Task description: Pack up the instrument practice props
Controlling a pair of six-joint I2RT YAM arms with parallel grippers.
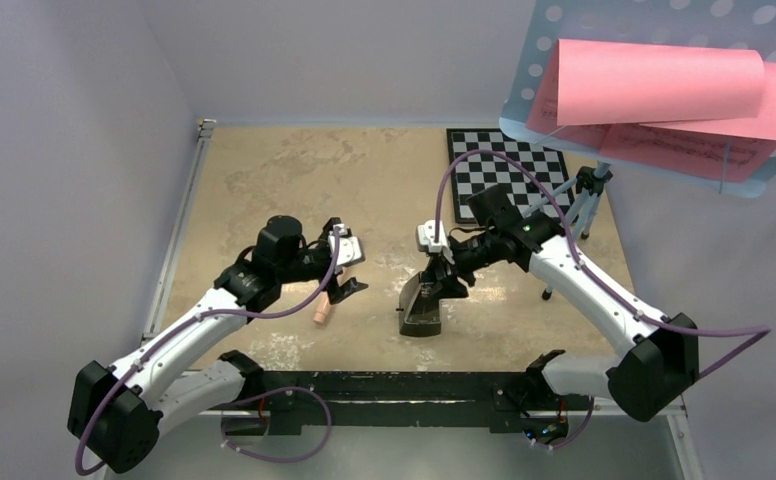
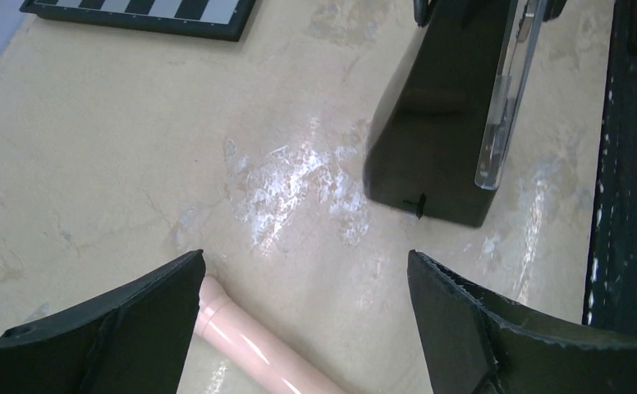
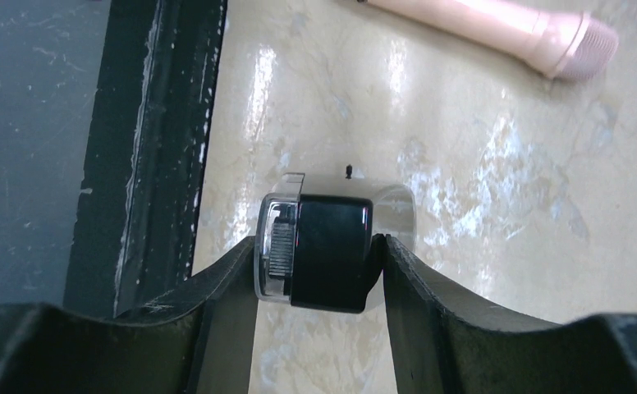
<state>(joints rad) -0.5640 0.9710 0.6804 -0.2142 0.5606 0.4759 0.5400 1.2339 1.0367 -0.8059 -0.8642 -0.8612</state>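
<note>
Metronome (image 1: pixel 422 308): stands upright near the middle of the table's (image 1: pixel 264 180) near edge, base down on the surface as far as the views show. Clear front cover faces the near edge.

Right gripper (image 1: pixel 434 272): clamped on the metronome's narrow top, one finger on each side, both touching. Jaws about half spread, gripping it.

Microphone (image 1: pixel 322 312): lies flat just left of the metronome, apart from it, also close to the near edge. From above only its near end shows; the rest sits under the left gripper.

Left gripper (image 1: pixel 339 292): jaws wide apart, holding nothing. It hangs over the microphone. In the wrist view the microphone runs just inside one finger (image 2: pixel 135 328); contact can't be told.

Stand (image 1: pixel 664 40): at the table's right edge, tripod (image 1: pixel 586 200) feet on the surface just beside the chessboard's right side. Tray tilted, high in the top view.

Pages (image 1: pixel 654 85): on the stand's tray, the upper sheet curled over at its top edge.

Chessboard (image 1: pixel 509 175): flat at the far edge, right of centre, well apart from the metronome.

Black rail (image 1: pixel 384 385): runs along the near edge, between the arm bases.
</note>
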